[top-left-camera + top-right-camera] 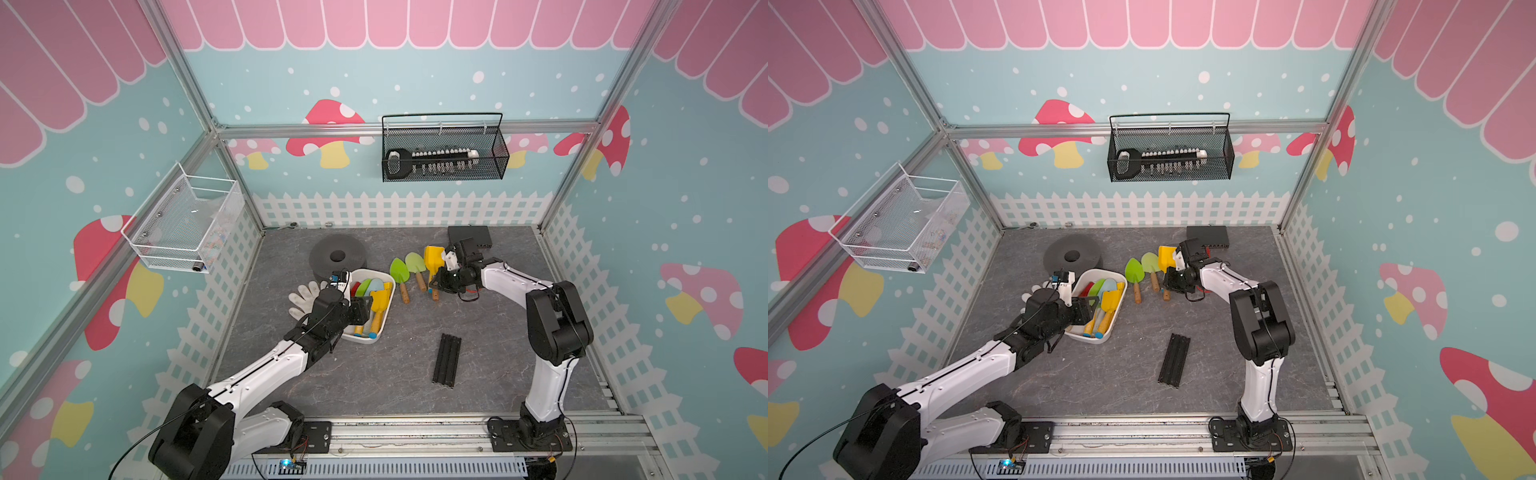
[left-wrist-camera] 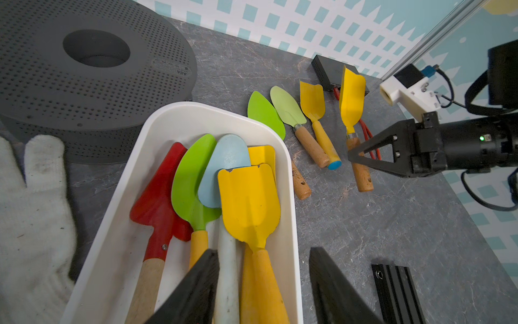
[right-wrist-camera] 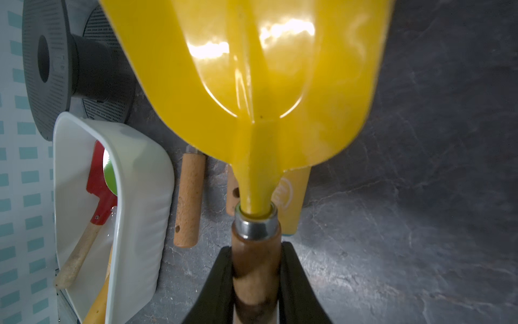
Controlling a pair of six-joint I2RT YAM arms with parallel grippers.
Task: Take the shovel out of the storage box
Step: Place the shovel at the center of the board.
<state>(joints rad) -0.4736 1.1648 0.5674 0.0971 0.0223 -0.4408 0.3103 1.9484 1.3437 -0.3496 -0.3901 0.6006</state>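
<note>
Five shovels lie in the storage box. Only the left wrist view lays them out: a red shovel, a green shovel, a pale blue shovel and two stacked yellow shovels. In that view the left fingers stand about half apart and grip nothing. One hangs over the handles in the box, and its partner is outside the box wall.

The right wrist view shows the grip. The right fingers press both sides of the wooden handle of the held yellow shovel, just behind its metal collar and outside the box. In both top views the wrist hides that contact.

The top views give the layout. The box sits left of centre on the bench, in front of a dark spool, with a white glove just beside it. A dark green shovel and a light green shovel lie on the bench between the box and the right arm. A black bar lies nearer the front.

The bench is grey and veined like stone. The walls are teal with mushrooms, a white picket fence and a pink awning. A black mesh basket hangs on the back wall and a white wire basket on the left wall.
</note>
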